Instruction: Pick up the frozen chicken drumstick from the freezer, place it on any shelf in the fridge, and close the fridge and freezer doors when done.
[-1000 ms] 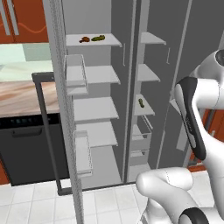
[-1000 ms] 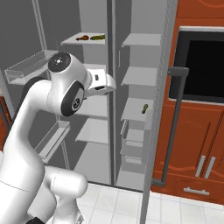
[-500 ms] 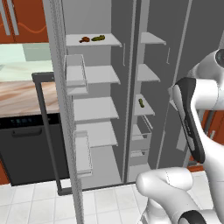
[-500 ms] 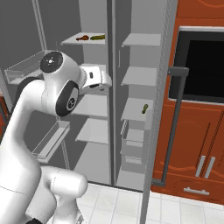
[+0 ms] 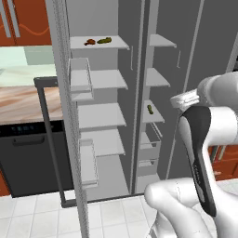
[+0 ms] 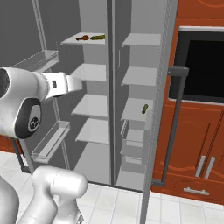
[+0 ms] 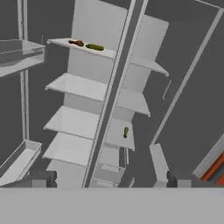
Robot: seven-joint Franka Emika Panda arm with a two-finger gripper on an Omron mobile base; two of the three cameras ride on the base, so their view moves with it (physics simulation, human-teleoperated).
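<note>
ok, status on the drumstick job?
Gripper open, empty, clear of shelves. Chicken drumstick on wider compartment's top shelf beside green pickle-like item. Both doors open, nothing blocking.

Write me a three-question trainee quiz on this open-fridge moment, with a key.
1. True or false: the fridge door and freezer door are shut.
2. Where does the chicken drumstick lie? A: top fridge shelf. B: a freezer drawer. C: a door bin.
3. Fill in: the gripper is ____.
Key: 1 false, both stand open. 2 A, beside a green pickle-like item. 3 open, holding nothing.
</note>
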